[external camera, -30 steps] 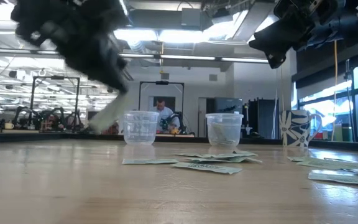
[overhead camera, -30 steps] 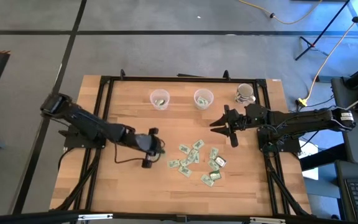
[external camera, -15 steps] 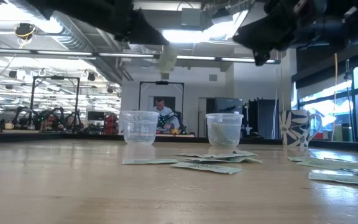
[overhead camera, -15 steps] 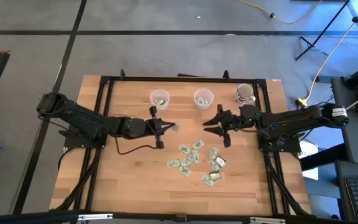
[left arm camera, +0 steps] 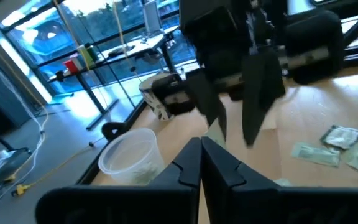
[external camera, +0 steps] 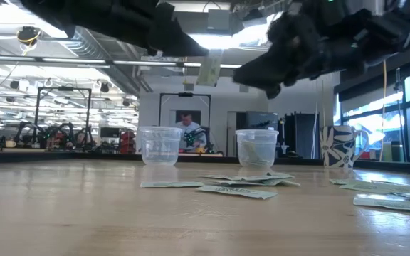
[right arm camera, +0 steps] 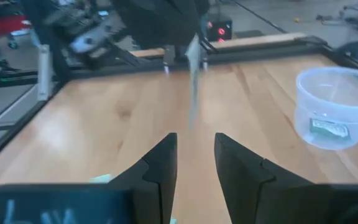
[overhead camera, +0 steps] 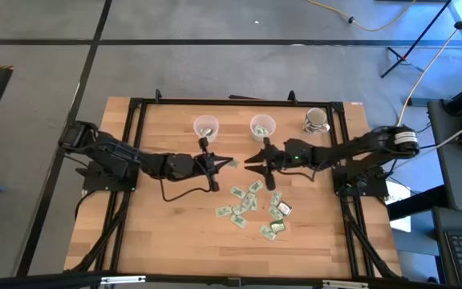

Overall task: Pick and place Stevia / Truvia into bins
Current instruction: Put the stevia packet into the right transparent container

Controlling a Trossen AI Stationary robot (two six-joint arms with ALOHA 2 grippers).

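Left gripper (overhead camera: 220, 163), jaws pressed together on one small pale green-and-white paper sachet (overhead camera: 233, 164) held in the air at table centre; right gripper (overhead camera: 253, 160), jaws spread and empty, facing it just beside the sachet. Two translucent round plastic cups (overhead camera: 206, 127) stand apart at the far edge, bare wooden table (overhead camera: 167, 217) left; loose sachets (overhead camera: 251, 205) scattered near-right. Low view shows the pinched sachet (external camera: 208, 70) hanging above the cups (external camera: 160, 146).

- You worked in a robotics lab: the wooden table (overhead camera: 175, 233) sat in a black frame on grey floor.
- Behind it you had open ceiling ducts (external camera: 84, 43), strip lights, more rigs and a seated person (external camera: 186, 128).
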